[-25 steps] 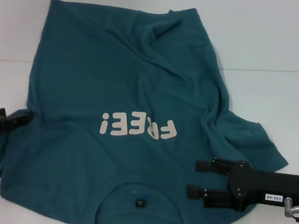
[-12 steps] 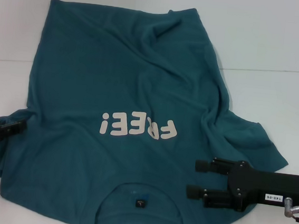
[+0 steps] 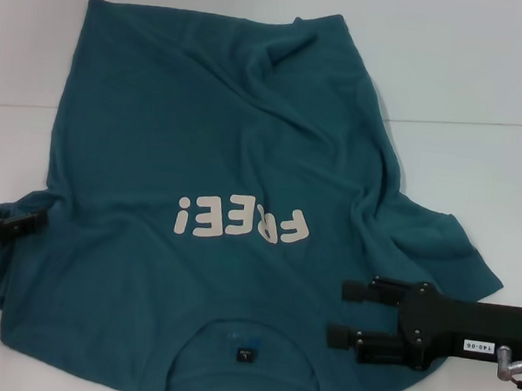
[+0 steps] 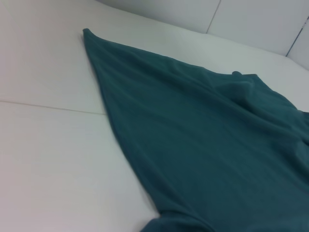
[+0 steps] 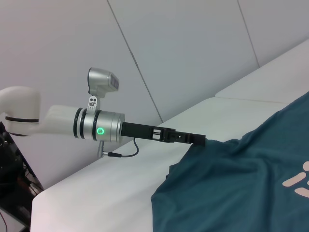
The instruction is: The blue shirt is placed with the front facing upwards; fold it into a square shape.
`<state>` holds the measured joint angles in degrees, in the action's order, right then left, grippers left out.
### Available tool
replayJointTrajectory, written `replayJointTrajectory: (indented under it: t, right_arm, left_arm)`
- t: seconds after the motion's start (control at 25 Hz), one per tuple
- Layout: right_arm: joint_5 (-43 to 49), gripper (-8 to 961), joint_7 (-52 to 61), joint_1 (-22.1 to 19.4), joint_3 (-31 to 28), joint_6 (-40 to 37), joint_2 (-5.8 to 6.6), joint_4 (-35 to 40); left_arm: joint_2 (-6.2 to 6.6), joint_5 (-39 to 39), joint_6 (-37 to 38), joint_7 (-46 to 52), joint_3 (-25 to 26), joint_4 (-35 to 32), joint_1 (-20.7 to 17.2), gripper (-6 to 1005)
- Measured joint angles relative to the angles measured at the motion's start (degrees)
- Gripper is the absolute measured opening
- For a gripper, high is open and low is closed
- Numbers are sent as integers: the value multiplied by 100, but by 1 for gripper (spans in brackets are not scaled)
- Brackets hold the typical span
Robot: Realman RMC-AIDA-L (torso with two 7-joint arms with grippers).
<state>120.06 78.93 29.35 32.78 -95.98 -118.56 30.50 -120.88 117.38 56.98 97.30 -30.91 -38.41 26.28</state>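
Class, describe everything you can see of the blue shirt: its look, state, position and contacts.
The blue shirt is dark teal, soft-looking cloth, lying front up and unfolded on the white table, collar nearest the robot, white "FREE!" on its chest. It is creased toward the robot's right. The left claw meets its sleeve edge; the open right claw is over its other shoulder.

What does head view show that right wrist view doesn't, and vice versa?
Head only: the full "FREE!" print, the collar and the right tool, open over the shirt's right shoulder area. Right wrist only: the left arm's silver body with its green light and the wall panels behind it. Both: the blue shirt on the white table, and the left tool at the sleeve edge.
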Motion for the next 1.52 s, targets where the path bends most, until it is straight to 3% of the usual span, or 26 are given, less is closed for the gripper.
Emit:
replayJointTrajectory:
  t: [0.16,0.4,0.84,1.16,1.52]
  right_arm:
    - [0,886,-1,0,0,0,0,0]
    - [0,886,-12,0,-7,0,0,0]
    - [0,886,-17,0,-9,0,0,1]
    - [0,886,-15,-6,-13,0,0,9]
    - [0,886,-51,-9,-132,5,-18,1]
  left_arm:
    - [-4,0,-132,0,-10,0,0,826]
    - [-6,239,-250,149,-55,-19,36,643]
    - [-15,276,-286,207,-39,-51,44,412]
    - [-22,276,-302,210,-31,-64,44,-1]
    - [-31,276,-386,497,-2,-418,-86,-1]
